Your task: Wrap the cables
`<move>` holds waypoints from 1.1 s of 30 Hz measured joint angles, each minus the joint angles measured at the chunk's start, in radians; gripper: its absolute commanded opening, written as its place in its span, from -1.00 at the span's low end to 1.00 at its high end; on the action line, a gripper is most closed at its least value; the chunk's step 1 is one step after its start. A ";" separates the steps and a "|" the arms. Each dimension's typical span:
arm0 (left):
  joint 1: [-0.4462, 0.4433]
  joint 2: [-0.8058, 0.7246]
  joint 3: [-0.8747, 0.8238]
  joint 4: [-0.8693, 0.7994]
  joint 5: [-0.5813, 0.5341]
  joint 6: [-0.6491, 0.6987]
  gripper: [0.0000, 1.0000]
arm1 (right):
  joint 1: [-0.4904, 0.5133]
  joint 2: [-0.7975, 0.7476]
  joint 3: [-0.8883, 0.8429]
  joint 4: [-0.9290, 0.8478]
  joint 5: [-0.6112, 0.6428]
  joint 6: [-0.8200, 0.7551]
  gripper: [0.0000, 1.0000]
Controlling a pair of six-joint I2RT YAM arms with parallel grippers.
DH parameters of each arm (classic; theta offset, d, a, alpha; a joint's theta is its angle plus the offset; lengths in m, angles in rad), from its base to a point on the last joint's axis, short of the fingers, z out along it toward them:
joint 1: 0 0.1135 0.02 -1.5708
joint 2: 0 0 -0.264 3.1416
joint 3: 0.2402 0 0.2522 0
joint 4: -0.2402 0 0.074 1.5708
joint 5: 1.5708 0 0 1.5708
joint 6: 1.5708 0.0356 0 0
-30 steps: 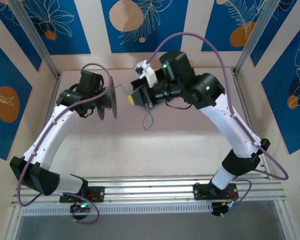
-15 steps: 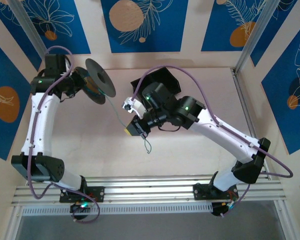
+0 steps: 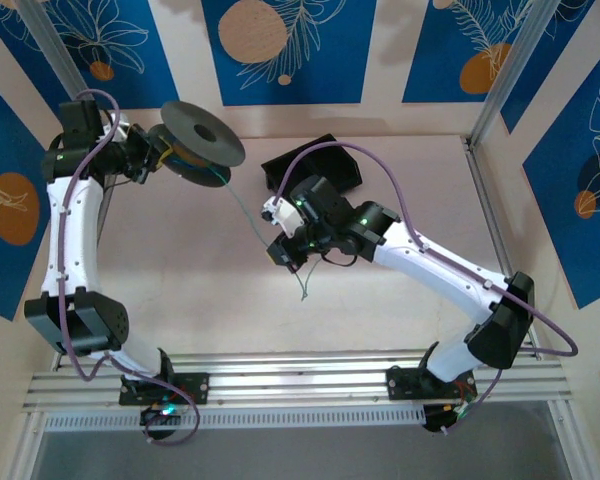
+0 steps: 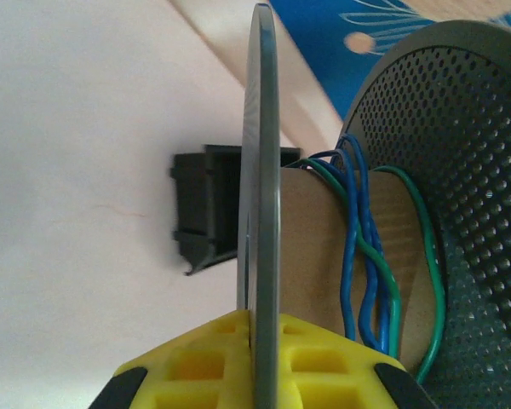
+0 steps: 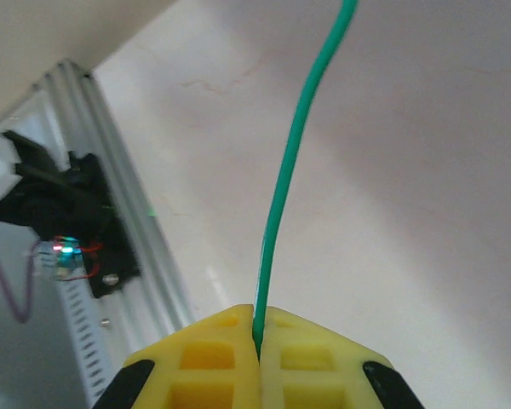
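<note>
Pale cream tabletop (image 3: 180, 290) fills the cell, with a ribbed aluminium rail (image 3: 300, 375) along its near edge where both arm bases are bolted.

At mid-table, slightly left of centre, the right gripper (image 3: 285, 250) has its jaws pressed together on a green cable (image 3: 242, 215). The right wrist view makes the grip plain: the two yellow fingers (image 5: 213, 358) meet with the thin green strand caught between them, running straight away over the table. From above, a short loose tail of that cable (image 3: 302, 285) hangs on the near side of the gripper, while the rest leads far-left to a spool (image 3: 202, 132).

The left gripper (image 3: 150, 150), raised at the far left, is closed on the spool. Its wrist camera shows yellow fingers on either side of one thin grey flange (image 4: 260, 170), seen edge-on. That view also reveals the cables (image 4: 362, 256), which are hard to make out from overhead: several blue and green strands wound loosely round a brown cardboard core (image 4: 311, 247), against a perforated grey flange (image 4: 460, 170).

A black open bin (image 3: 320, 165) sits far centre on the table. Behind stand walls with blue panels (image 3: 280, 60) bearing white leaf outlines and orange circles.
</note>
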 measured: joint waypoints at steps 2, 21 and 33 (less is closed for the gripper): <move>0.000 0.000 -0.019 0.050 0.069 -0.007 -1.00 | -0.012 0.006 -0.027 0.018 0.047 -0.021 -1.00; -0.153 -0.075 -0.039 -0.098 0.253 0.400 -1.00 | -0.364 0.037 -0.101 0.073 0.117 -0.143 -1.00; -0.447 -0.072 0.032 -0.291 0.074 0.716 -1.00 | -0.491 0.063 -0.060 0.042 -0.020 -0.163 -1.00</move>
